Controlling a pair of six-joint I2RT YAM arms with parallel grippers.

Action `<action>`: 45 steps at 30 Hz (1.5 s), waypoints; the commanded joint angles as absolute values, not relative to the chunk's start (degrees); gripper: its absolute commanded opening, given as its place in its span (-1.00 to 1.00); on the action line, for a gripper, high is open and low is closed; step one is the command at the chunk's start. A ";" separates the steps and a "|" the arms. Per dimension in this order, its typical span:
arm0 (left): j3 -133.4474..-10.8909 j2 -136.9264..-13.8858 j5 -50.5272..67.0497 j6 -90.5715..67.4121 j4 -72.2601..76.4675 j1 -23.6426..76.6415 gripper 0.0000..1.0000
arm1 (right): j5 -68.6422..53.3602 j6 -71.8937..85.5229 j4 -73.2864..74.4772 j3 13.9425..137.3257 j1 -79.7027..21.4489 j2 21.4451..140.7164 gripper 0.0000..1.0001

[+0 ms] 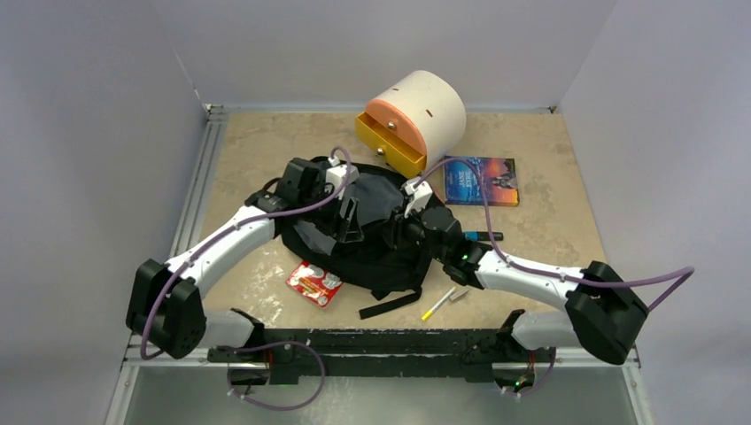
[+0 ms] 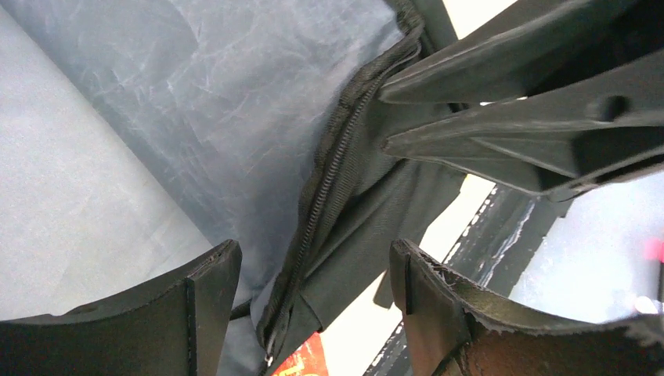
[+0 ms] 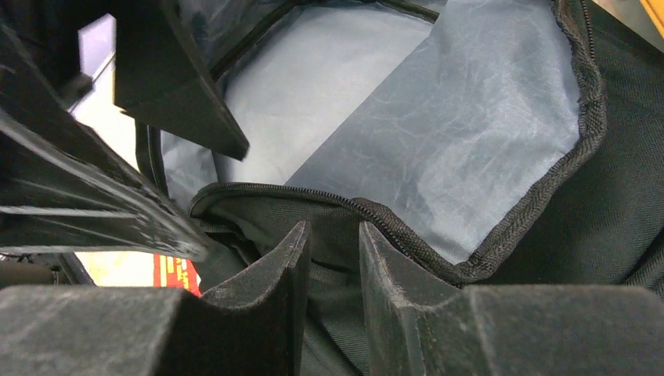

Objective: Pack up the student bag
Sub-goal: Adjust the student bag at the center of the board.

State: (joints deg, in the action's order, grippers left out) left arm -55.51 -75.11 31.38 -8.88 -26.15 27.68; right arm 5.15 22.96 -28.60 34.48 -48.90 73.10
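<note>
Three pale walls (image 1: 354, 35), beige tabletop (image 1: 567, 221), student bag (image 1: 381, 266)

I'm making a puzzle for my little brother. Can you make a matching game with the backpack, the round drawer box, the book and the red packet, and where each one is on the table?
Things:
1. student bag
2. drawer box
3. book
4. red packet

Places:
A. at the far edge of the table, yellow drawer pulled out
B. by the bag's near-left corner
C. in the middle, under both arms
D. lying flat, to the right of the drawer box

Right pairs: 1-C, 2-A, 3-D, 4-B.
</note>
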 commanded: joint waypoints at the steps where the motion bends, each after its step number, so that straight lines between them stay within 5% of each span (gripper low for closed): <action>1: -58.27 -78.79 28.75 -6.27 -23.82 29.88 0.38 | 6.11 24.32 -30.19 34.80 -48.43 71.50 -0.36; 6: -60.22 -82.18 24.93 -5.40 -23.12 31.58 0.31 | 5.37 24.34 -29.32 34.53 -48.38 70.04 -0.37; 8: -61.06 -82.88 24.35 -5.32 -23.23 31.84 0.02 | 4.79 24.31 -29.40 33.73 -48.37 68.69 -0.37; 12: -61.89 -82.54 20.17 -7.99 -24.68 31.85 -0.94 | 1.29 22.22 -31.08 31.26 -48.43 64.88 -0.36; 13: -61.69 -81.77 18.47 -9.85 -24.86 31.87 -1.00 | 0.18 21.21 -32.10 30.15 -48.39 63.49 -0.34; 21: -61.02 -69.38 11.56 -22.74 -20.44 31.85 -1.00 | -19.74 13.10 -37.98 28.47 -48.40 63.95 -0.22; 34: -57.35 -61.20 15.47 -31.11 -11.58 31.86 -1.00 | -24.42 0.59 -47.45 32.69 -48.51 70.38 -0.07; 45: -57.23 -61.48 15.90 -31.17 -11.78 31.85 -1.00 | -27.16 -25.43 -47.94 35.58 -48.60 72.84 0.04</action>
